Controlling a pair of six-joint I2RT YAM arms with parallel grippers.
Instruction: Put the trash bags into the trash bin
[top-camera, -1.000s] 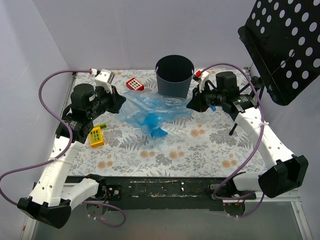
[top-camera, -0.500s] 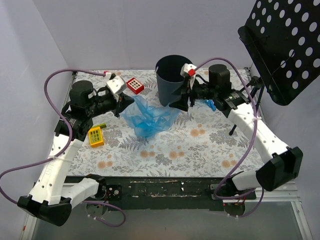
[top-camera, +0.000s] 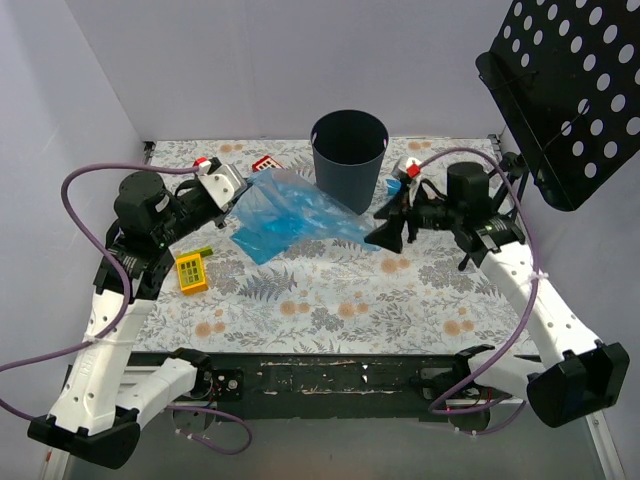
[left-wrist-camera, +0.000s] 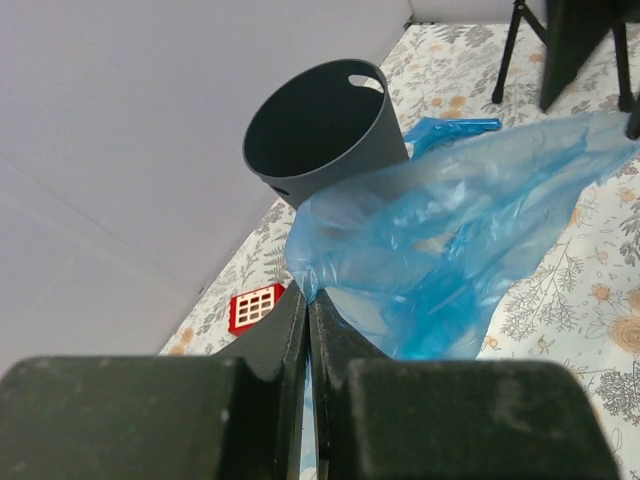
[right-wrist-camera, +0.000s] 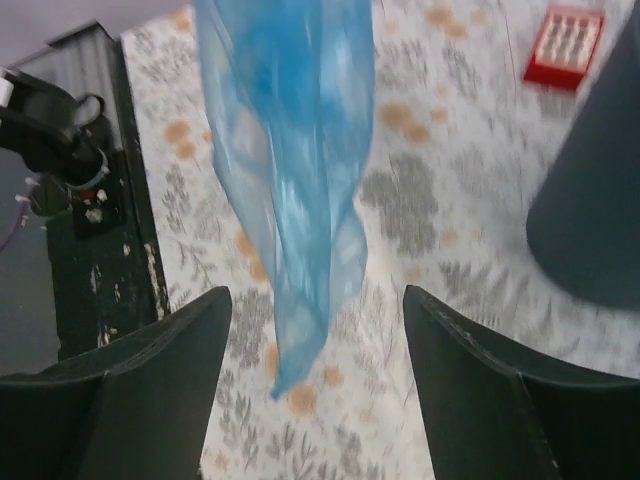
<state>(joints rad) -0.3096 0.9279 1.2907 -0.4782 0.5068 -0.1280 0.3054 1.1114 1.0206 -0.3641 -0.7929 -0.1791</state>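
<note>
- Blue plastic film, thin and crinkly: the spread trash bag (top-camera: 295, 212) is held up by one corner in the left gripper (top-camera: 236, 190), whose jaws are clamped flat together on the film.
- From that hand the bag's long axis runs ahead and to its right. It sags past the near wall of the dark navy-grey round plastic trash bin (top-camera: 348, 150) and tapers to a tail close to the right gripper (top-camera: 386, 234).
- The right gripper's jaws stand spread wide and grip nothing. In its wrist view the tail hangs ahead of the gap, touching neither finger as far as can be seen.
- The bin stands upright, mouth open, just beyond the bag's middle: forward and right of the left gripper, forward and left of the right one.
- Only the left arm has the bag, so a handover is probably next: the right gripper closes on the bag and the left lets go.
- A small folded blue film piece (top-camera: 393, 185) lies just beside the bin, nearer the right gripper.
</note>
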